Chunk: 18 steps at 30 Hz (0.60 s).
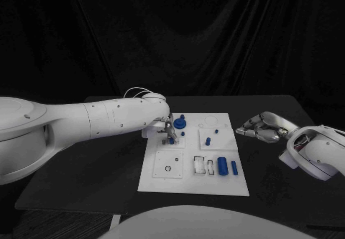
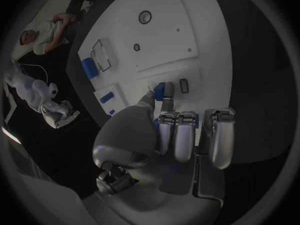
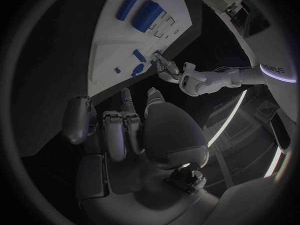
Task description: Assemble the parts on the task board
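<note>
Blue peg (image 2: 160,91) pinched in my left hand (image 1: 164,128) over the board (image 1: 162,181); right hand (image 1: 260,127) curled, holding nothing; several pieces (image 1: 223,166) seemingly unplaced.

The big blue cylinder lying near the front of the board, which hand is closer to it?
Right. The left hand is over the board, behind and left of the cylinder. The right hand hovers off the board's right edge, nearer to the cylinder.
</note>
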Tool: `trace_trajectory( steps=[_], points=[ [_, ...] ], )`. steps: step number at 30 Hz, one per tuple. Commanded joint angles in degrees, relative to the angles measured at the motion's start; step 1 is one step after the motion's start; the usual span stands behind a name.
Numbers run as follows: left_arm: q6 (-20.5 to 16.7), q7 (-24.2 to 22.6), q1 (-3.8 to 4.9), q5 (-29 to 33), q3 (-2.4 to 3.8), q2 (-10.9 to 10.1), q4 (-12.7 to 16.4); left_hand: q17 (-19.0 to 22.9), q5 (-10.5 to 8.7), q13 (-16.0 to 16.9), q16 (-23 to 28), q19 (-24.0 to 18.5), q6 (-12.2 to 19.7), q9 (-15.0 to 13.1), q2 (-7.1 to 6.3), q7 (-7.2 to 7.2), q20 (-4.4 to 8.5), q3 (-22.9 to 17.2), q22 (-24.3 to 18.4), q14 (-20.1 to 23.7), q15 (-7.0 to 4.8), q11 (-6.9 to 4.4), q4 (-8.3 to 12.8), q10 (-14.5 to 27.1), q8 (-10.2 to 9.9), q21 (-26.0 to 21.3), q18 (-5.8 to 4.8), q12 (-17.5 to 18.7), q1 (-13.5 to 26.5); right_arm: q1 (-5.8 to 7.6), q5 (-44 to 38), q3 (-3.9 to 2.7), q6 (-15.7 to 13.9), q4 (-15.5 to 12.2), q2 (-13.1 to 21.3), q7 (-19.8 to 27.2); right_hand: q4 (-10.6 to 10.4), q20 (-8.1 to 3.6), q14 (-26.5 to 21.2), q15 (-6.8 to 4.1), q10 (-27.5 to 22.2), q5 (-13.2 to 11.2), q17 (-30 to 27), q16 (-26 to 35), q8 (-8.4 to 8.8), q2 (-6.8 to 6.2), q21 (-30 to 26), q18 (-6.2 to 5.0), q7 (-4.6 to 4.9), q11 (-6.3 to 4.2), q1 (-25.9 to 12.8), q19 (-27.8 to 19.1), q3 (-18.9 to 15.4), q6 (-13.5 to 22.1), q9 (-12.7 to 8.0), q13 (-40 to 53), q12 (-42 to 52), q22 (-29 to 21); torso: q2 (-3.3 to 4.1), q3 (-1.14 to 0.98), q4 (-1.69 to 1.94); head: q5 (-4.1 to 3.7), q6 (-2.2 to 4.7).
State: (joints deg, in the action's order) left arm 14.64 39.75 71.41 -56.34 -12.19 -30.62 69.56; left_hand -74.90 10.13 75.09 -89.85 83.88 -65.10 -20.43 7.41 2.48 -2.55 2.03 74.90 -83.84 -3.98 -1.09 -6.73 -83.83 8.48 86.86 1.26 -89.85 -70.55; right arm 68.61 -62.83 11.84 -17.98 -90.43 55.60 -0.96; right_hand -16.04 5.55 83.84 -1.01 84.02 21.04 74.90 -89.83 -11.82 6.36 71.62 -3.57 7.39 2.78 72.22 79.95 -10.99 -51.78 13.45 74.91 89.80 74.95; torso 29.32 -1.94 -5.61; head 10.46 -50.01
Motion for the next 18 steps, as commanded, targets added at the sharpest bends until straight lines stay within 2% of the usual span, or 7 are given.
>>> trace_trajectory(
  steps=[1,18],
  points=[
    [-0.39,-1.14,-0.23,0.08,0.00,0.27,-0.11,-15.10,-0.25,14.91,-0.15,2.54,0.03,0.05,-0.01,0.50,0.34,-0.03,10.11,-6.16,-0.27,-0.15,-0.35,-6.17,-0.24,-0.38,0.17,-0.15,0.76,-0.14,-0.05,-0.04,0.12,-0.07,0.11,-0.97,-0.16,0.04,6.16,0.31,5.98,0.22,15.10,-0.17,-0.13,-0.14,-0.25,-0.89,-0.06,0.21,0.54,-0.23,-0.33,0.35,-0.05,15.09,0.20,9.09,0.01,0.02,-0.01,0.07,0.01],
    [0.15,-0.92,-0.53,0.08,0.00,0.16,-0.52,-15.10,-1.35,14.91,-0.15,2.45,0.22,0.04,-0.40,0.65,0.28,-0.10,9.99,-6.16,-0.19,-0.05,-0.74,-6.17,-0.64,-0.53,0.21,-0.15,1.11,-0.15,-0.05,-0.04,0.42,-0.06,0.07,-1.04,-0.21,0.04,6.16,0.31,5.98,0.18,15.10,-0.17,-0.14,-0.09,-0.27,-0.89,-0.06,0.22,0.55,-0.23,-0.37,0.36,-0.06,15.09,0.20,9.08,0.03,0.01,0.03,0.19,0.01]
  ],
)
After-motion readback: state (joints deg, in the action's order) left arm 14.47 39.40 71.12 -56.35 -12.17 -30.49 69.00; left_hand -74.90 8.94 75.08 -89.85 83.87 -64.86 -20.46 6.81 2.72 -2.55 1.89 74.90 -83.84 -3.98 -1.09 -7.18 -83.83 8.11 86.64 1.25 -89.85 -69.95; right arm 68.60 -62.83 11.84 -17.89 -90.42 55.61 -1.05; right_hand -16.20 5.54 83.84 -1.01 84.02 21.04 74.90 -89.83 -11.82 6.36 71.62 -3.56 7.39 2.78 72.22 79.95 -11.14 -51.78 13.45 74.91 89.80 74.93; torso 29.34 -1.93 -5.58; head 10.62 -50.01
